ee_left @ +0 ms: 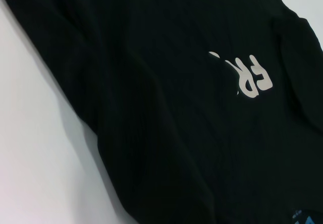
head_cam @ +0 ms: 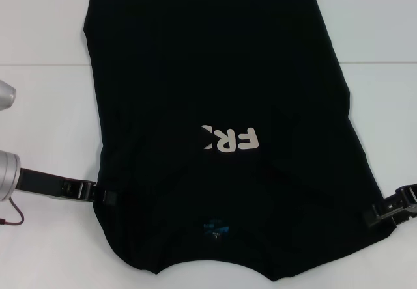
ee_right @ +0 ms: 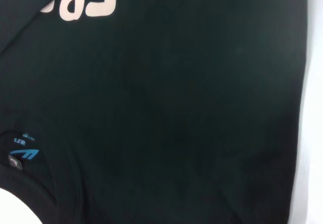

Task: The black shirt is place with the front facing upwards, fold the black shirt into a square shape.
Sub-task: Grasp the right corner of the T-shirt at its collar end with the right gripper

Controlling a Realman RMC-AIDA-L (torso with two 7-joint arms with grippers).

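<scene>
The shirt (head_cam: 221, 107) is lying flat on the table (head_cam: 45, 107), long axis running near-to-far with collar at the near edge, left gripper (head_cam: 107, 196) and right gripper (head_cam: 381, 211) sitting at its opposite side edges, finger state impossible to tell.

Even, bright overhead light washes the white desk (head_cam: 45, 107) nearly featureless, with no hard shadows. The black shirt (head_cam: 215, 74) reads as a flat dark mass, folds barely visible. Wrist views look soft.
</scene>
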